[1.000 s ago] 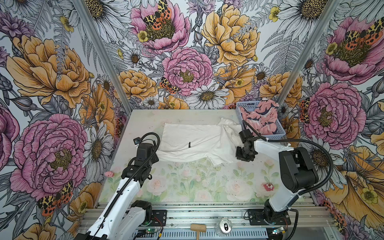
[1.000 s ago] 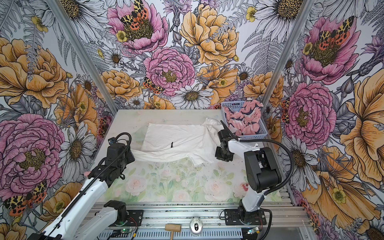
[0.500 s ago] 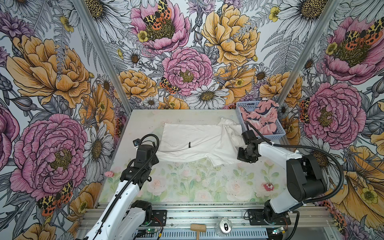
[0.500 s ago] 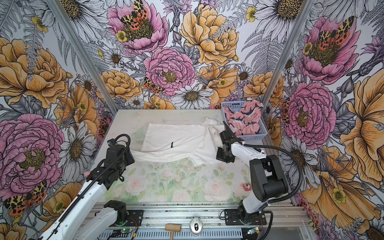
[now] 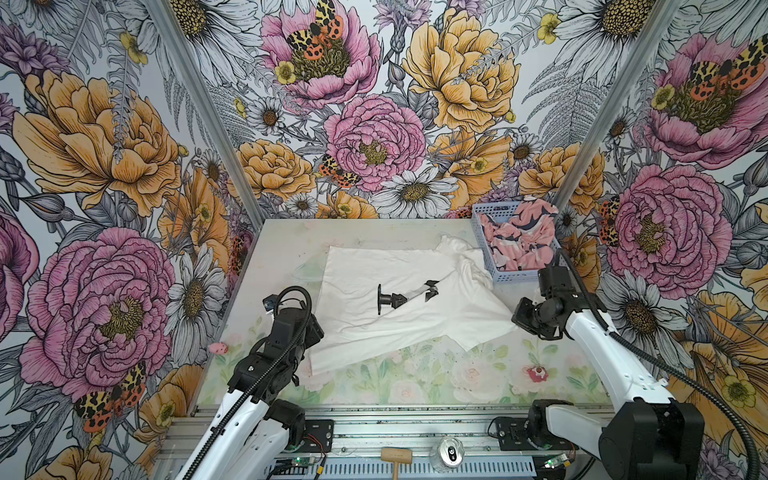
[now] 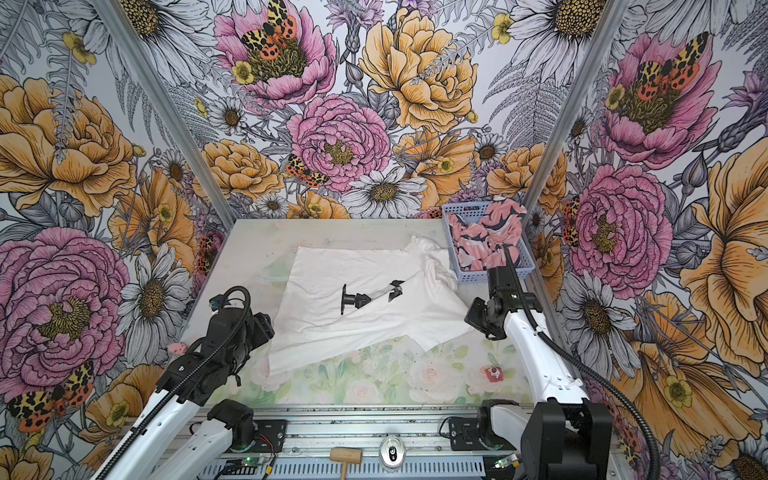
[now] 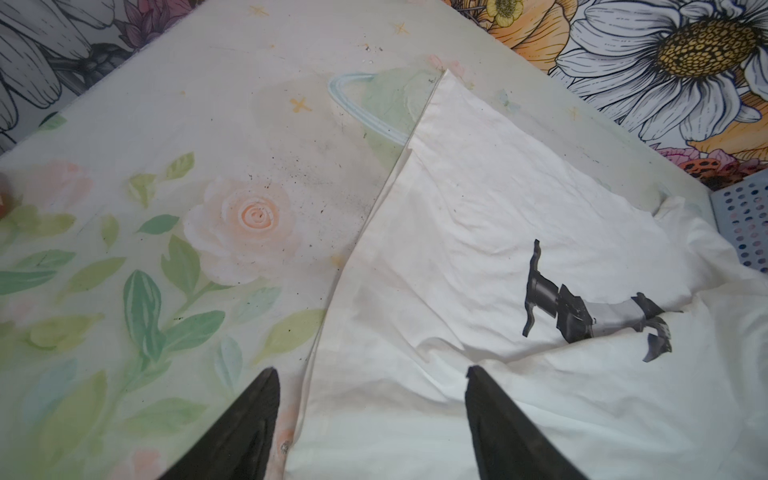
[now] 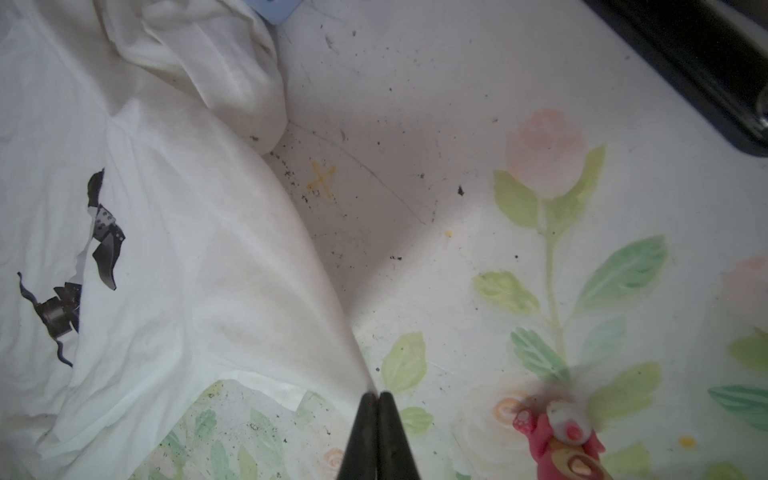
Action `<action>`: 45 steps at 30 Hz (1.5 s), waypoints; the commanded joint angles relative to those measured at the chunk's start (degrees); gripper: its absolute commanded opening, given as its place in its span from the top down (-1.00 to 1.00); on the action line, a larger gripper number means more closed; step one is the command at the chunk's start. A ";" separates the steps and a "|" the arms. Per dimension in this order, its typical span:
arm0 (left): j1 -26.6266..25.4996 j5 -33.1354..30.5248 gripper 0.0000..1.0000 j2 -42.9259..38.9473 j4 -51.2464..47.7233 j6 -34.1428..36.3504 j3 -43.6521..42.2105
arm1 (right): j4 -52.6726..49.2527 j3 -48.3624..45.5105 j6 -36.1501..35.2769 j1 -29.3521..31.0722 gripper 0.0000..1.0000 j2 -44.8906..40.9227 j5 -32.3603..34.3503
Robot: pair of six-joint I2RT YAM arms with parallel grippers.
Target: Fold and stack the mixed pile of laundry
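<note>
white t-shirt (image 5: 436, 328): spread mostly flat across the middle of the table (image 5: 374, 232), black print (image 5: 405, 296) facing up, one end crumpled against the basket. risk: a loose ridge of cloth crosses the print, so a fold made now would likely trap wrinkles.
light blue basket (image 5: 515, 275): at the far right corner of the table, touching the shirt's bunched end. risk: a pull on the shirt could snag that bunch on the basket or nudge the basket.
pink garment (image 5: 519, 241): heaped inside the basket, part of it rising over the far rim, not yet folded. risk: a bumped basket could spill it.
left gripper (image 7: 370, 370): fingers spread wide, holding nothing, poised over the shirt's near left edge. risk: closing here may catch only the top layer, or miss the hem and scrape the table.
right gripper (image 8: 376, 395): fingers pressed together, pinching a thin tip of the shirt's near right corner, cloth drawn taut to it. risk: with the opposite side free, a one-sided pull would probably drag and skew the whole shirt. so small a bite may also slip out.
small pink toy (image 8: 557, 432): on the table near the right gripper, apart from the shirt. risk: swept cloth could knock it.
</note>
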 commanded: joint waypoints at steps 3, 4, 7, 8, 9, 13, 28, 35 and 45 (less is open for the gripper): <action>-0.09 2.29 -0.35 6.10 -1.90 -5.34 -2.23 | -1.32 3.94 -2.25 -2.25 1.00 1.53 1.88; -0.12 3.56 -0.30 7.03 -1.84 -6.55 -2.65 | -1.32 4.21 -2.58 -2.53 1.00 1.89 1.49; -0.61 7.67 -0.14 8.77 -2.09 -10.42 -4.89 | -1.23 4.57 -3.05 -2.67 1.00 2.80 0.69; -0.69 8.82 -0.08 8.92 -2.58 -12.26 -5.80 | -1.14 4.48 -3.23 -2.64 1.00 3.08 0.34; -0.87 10.44 -0.02 9.09 -3.15 -14.07 -6.69 | -1.21 4.53 -3.33 -2.68 1.00 3.11 0.16; -4.55 10.55 0.15 11.76 -5.80 -19.17 -6.57 | -0.97 4.56 -3.60 -2.72 1.00 3.32 -0.81; -7.32 10.00 0.37 18.65 -9.87 -24.95 -6.18 | -0.61 5.33 -3.50 -2.72 1.00 3.06 -2.58; -7.83 14.16 0.09 18.68 -9.60 -29.64 -7.85 | -0.62 8.54 -3.98 -3.27 1.00 3.78 -1.71; -10.24 15.66 0.32 19.77 -5.36 -32.90 -10.02 | -0.70 11.46 -5.68 -4.73 1.00 6.33 -2.15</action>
